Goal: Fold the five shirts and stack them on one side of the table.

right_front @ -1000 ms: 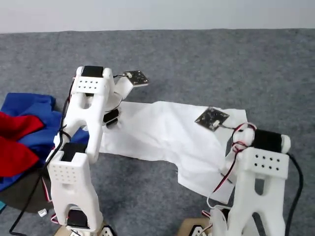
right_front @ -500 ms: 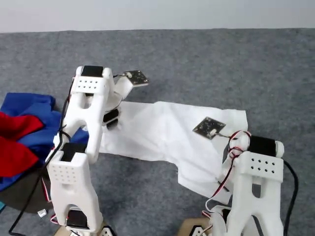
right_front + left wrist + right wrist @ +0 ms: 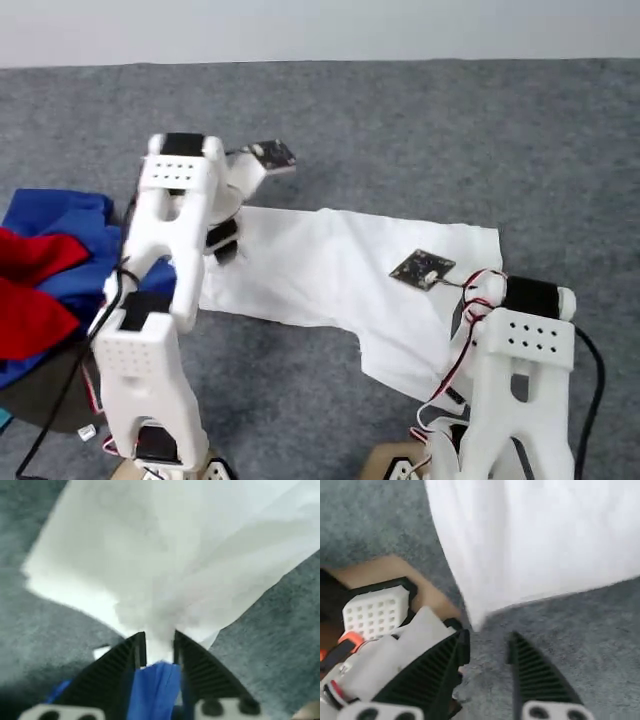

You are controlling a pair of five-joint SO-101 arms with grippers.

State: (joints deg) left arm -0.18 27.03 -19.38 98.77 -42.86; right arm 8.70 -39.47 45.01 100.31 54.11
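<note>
Spread shirt [image 3: 330, 270] lies flat mid-table [image 3: 450, 130]; heap of shirts [image 3: 45, 280] sits near it, at the left edge.

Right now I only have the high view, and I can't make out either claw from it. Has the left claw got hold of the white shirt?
Observer: No. In the left wrist view, the left claw is partly open at a bunched fold of the white shirt.
Operator: And the right claw?
Observer: The right claw is open with nothing between its fingers. It is over bare grey table, just off the shirt's edge.
</note>
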